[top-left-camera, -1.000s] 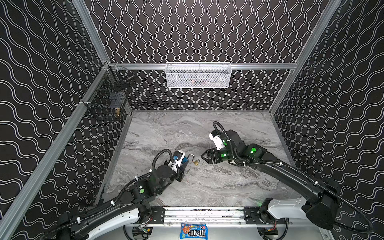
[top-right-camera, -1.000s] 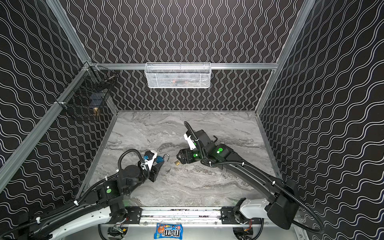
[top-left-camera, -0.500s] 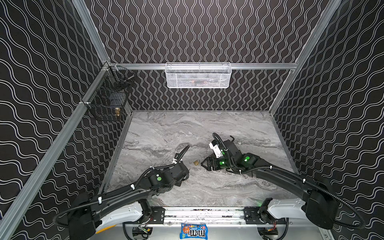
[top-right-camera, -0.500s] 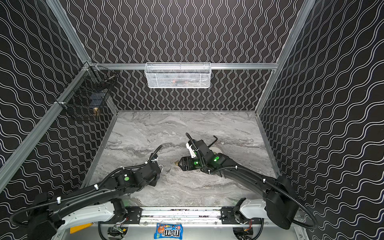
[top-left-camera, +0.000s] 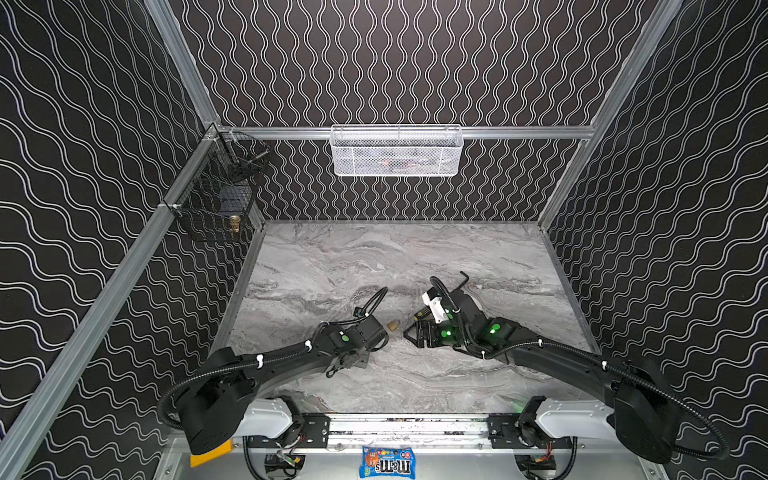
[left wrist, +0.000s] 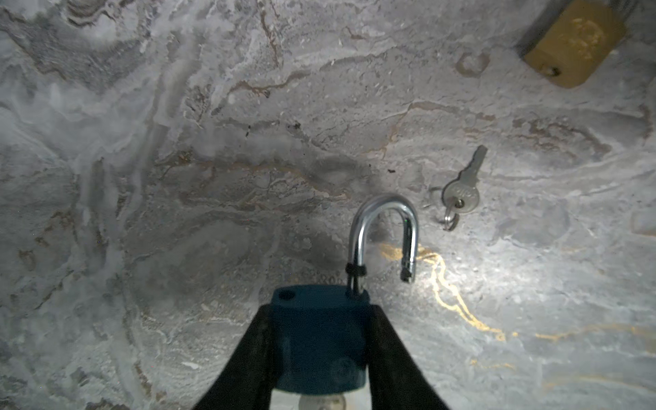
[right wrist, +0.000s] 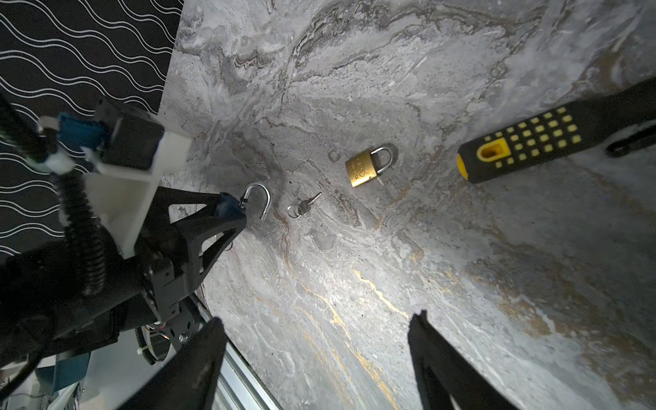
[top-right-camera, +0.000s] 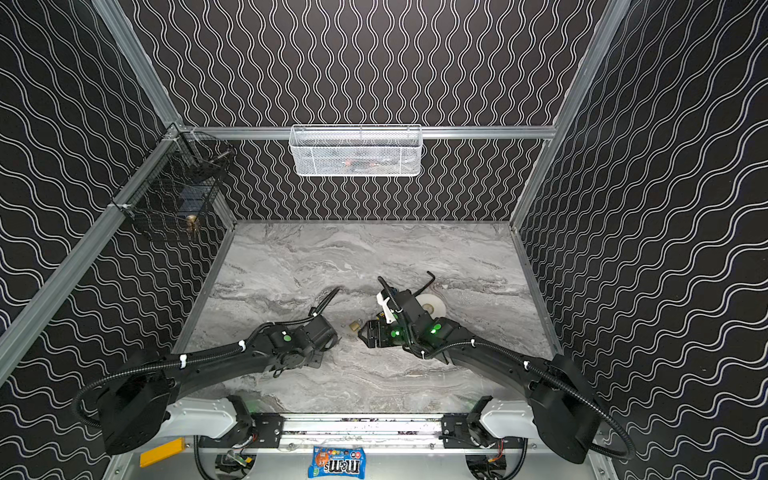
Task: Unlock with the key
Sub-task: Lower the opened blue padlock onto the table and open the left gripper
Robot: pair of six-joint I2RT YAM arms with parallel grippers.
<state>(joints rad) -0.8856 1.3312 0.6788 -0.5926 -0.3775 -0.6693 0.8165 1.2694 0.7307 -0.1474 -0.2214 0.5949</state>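
Left tool (left wrist: 319,309) is clenched on the blue padlock (left wrist: 319,340) body, leaving the shackle (left wrist: 383,209) clear. Shackle is sprung open, so it looks unlocked. Key (left wrist: 461,191) lies flat on the desk (left wrist: 142,177) just beside the shackle, unheld. Brass padlock (right wrist: 361,170) is further right, shut. Right tool (right wrist: 318,316) is released and empty, near the key.

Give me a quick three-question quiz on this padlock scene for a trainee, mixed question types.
1. Fill in: the loose key lies between the blue padlock, held by the left gripper, and the ____ padlock.
2. True or false: the blue padlock's shackle is closed.
3. The right gripper is: A open and empty; B shut on the key; C shut on the blue padlock.
Key: 1 brass padlock; 2 false; 3 A.
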